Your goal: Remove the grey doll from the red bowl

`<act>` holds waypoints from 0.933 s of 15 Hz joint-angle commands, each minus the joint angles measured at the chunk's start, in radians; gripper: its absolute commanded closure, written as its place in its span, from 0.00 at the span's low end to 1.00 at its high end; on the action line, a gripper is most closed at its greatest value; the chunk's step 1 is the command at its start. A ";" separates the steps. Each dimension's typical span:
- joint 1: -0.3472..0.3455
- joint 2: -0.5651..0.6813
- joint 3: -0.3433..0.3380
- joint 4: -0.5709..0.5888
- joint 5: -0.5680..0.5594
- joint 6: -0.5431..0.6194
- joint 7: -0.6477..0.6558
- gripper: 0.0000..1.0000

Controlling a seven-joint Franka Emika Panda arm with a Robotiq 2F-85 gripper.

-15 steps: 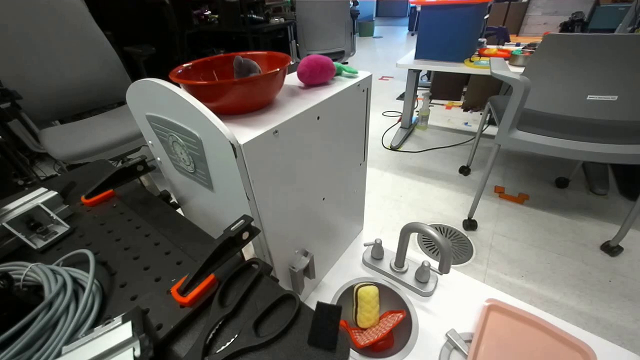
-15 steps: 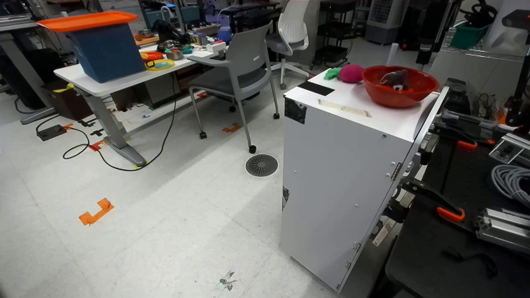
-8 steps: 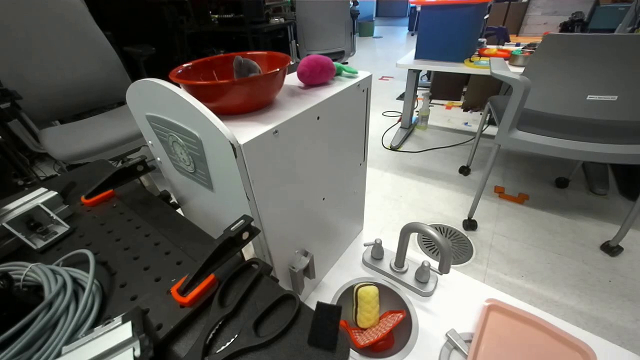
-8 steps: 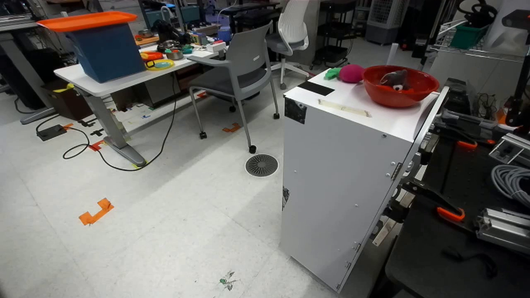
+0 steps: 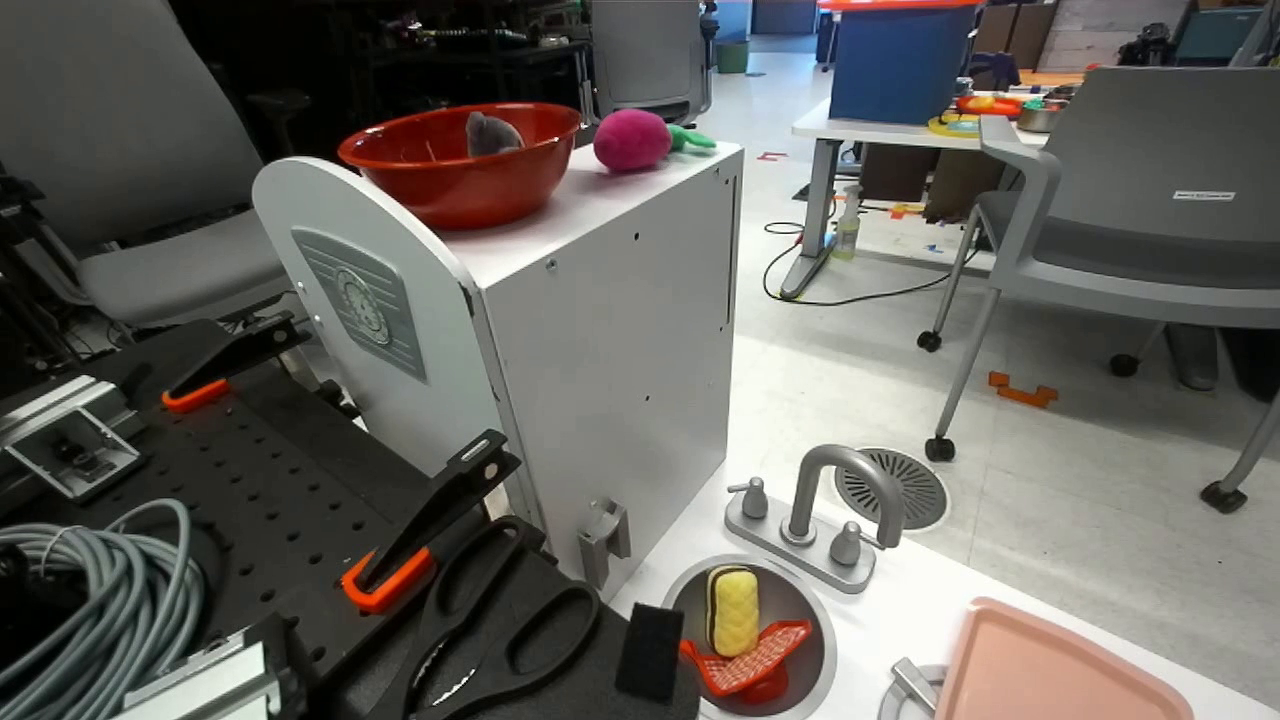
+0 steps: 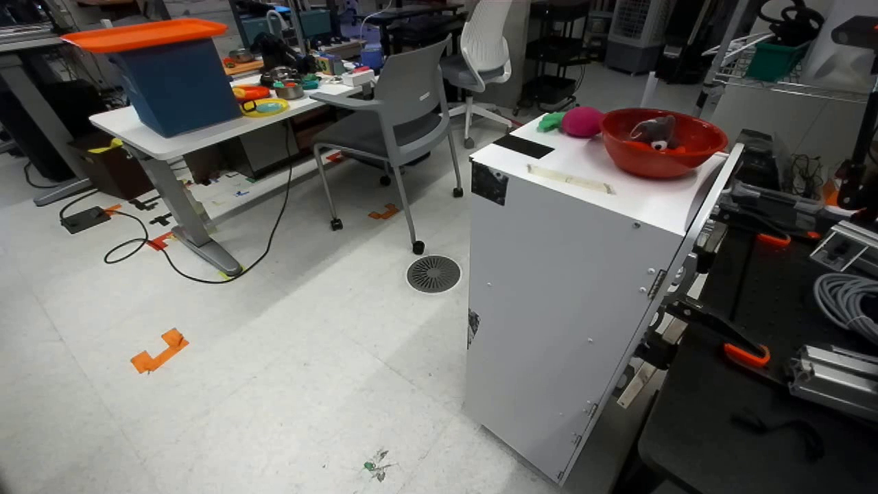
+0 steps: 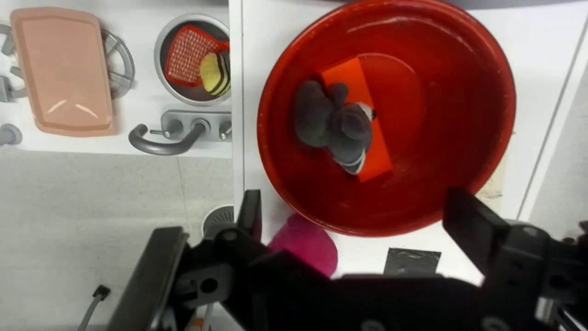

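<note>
Pale workroom floor (image 6: 288, 370), cluttered background, grey armchair (image 6: 411, 96), tall white cabinet (image 6: 562, 295). On the cabinet top, in both exterior views: glossy red bowl (image 7: 445, 133), upright. Grey plush doll (image 7: 340, 124) inside it; wrist view, looking down, puts it left of the bowl's centre, partly covering a flat orange rectangle (image 7: 377, 155). Magenta plush (image 5: 632, 140) with a green end (image 5: 692, 139) just beside the bowl. Lower down, a sink (image 5: 788, 602) with grey faucet (image 5: 806, 495), yellow quilted pad (image 5: 735, 612) in it; pink tray (image 5: 1060, 670) near. Gripper (image 7: 353, 197), in the wrist view: fingers spread wide, the bowl's rim showing between them.
</note>
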 commanded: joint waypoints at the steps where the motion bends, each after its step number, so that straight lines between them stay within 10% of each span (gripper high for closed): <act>1: 0.006 0.000 -0.005 0.001 0.017 0.011 -0.021 0.00; 14: 0.046 0.029 0.043 0.024 -0.022 -0.108 0.022 0.00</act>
